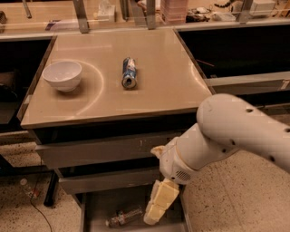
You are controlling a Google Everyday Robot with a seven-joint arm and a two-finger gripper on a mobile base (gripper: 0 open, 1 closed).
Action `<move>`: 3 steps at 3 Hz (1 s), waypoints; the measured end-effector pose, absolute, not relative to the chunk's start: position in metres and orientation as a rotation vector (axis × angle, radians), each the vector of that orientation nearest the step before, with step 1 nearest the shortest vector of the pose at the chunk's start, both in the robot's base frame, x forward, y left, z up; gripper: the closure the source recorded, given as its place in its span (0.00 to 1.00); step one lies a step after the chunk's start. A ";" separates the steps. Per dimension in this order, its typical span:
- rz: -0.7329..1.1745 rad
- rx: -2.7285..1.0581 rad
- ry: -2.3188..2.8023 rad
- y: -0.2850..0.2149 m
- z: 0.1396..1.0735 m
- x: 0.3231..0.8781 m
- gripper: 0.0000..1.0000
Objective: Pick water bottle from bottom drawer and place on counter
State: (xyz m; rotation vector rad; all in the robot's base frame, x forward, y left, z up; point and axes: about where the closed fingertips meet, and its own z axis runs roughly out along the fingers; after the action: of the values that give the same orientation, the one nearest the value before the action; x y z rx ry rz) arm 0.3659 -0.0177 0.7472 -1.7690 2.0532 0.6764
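The water bottle (123, 218) lies on its side on the grey floor of the open bottom drawer (100, 205), near the bottom edge of the view. My gripper (153, 216) hangs from the white arm (226, 136), points down into the drawer, and sits just right of the bottle, close to its end. Whether it touches the bottle I cannot tell. The beige counter (163, 95) caps the cabinet above.
A white bowl (62, 74) and a blue-and-white drink can (129, 72) lying on its side are on the counter. Two shallower grey drawers (99, 152) stick out slightly above the bottom one. A cluttered shelf (181, 9) runs behind. A cable (34, 201) trails on the floor at left.
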 end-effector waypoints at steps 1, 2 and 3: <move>0.766 -1.771 1.955 0.040 0.666 0.387 0.00; 0.766 -1.771 1.955 0.040 0.666 0.387 0.00; 0.763 -1.764 1.974 0.054 0.646 0.386 0.00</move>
State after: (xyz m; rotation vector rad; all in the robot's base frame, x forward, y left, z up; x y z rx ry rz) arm 0.3861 0.0545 0.6462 -1.7645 1.9735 0.7629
